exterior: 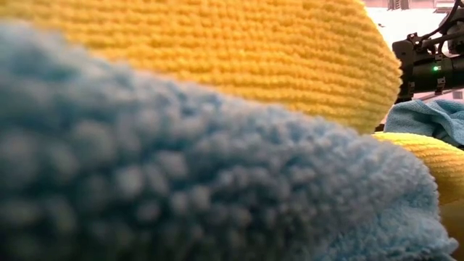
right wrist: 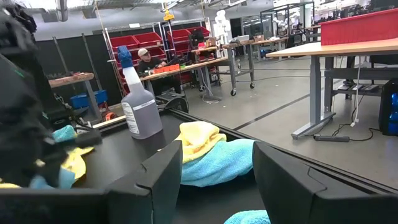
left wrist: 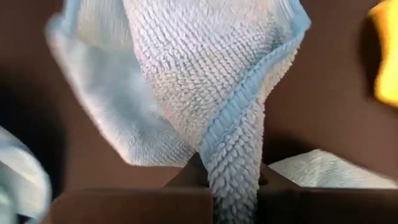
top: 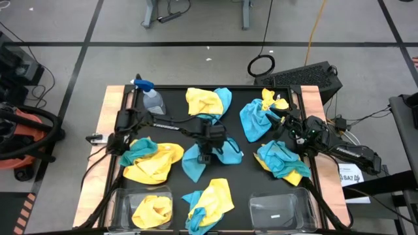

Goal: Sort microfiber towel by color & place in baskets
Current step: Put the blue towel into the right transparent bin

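Left gripper (top: 204, 155) at table centre, pinched shut on a blue towel (left wrist: 233, 155), arm reaching in from nine o'clock: a pick in hand, judged ready for lifting and carrying toward the empty basket (top: 277, 210) at five o'clock, the basket (top: 147, 207) at seven o'clock already holding a yellow towel (top: 151, 210). Right gripper (right wrist: 214, 168) waiting at three o'clock, fingers partly open, nothing held. Other towels scattered all round, spray bottle (top: 150, 98) at eleven o'clock.

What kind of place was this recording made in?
Likely an industrial lab or workshop: the right wrist view shows red storage bins on racks, workbenches on a concrete floor, and a seated person behind the black table.
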